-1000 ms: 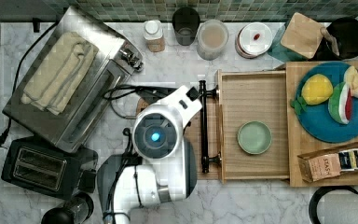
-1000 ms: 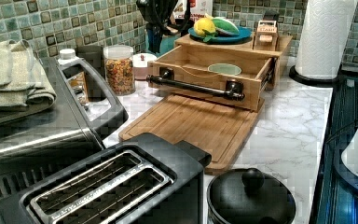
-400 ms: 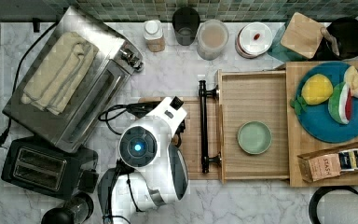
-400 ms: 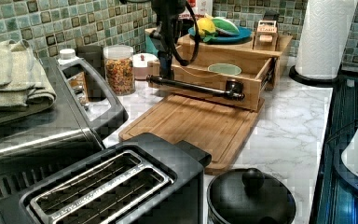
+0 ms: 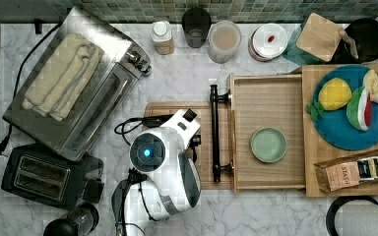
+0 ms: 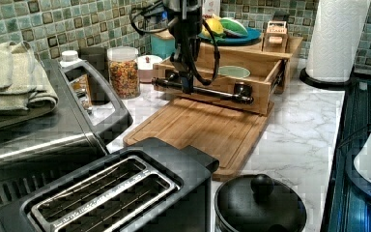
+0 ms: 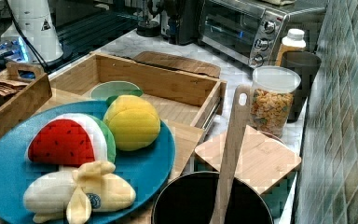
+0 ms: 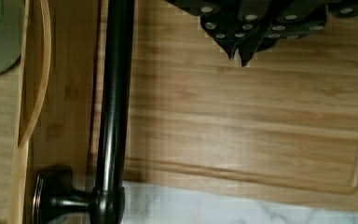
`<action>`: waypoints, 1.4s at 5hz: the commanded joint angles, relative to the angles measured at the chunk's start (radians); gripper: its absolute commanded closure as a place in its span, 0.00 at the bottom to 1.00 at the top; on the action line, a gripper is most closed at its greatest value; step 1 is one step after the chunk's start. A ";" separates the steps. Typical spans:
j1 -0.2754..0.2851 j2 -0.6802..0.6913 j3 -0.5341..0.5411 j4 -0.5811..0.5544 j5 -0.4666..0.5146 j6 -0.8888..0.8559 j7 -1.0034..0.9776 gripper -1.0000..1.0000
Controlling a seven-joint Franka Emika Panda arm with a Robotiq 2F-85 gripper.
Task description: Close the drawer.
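Drawer (image 5: 268, 142) stands pulled out over cutting board (image 6: 198, 128), green dish (image 5: 268, 144) inside. Gripper (image 8: 240, 56) hangs near bar handle (image 5: 215, 132), fingertips together, holding nothing. Est. light, rigid box; push mid-bar, squarely, to avoid skewing.
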 commanded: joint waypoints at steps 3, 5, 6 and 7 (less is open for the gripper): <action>-0.005 0.112 -0.030 0.025 -0.134 0.109 0.119 1.00; -0.038 0.133 -0.043 0.042 -0.104 0.123 0.077 1.00; -0.064 0.159 -0.056 0.059 -0.065 0.118 0.009 1.00; -0.092 0.168 -0.065 0.043 -0.056 0.161 -0.035 1.00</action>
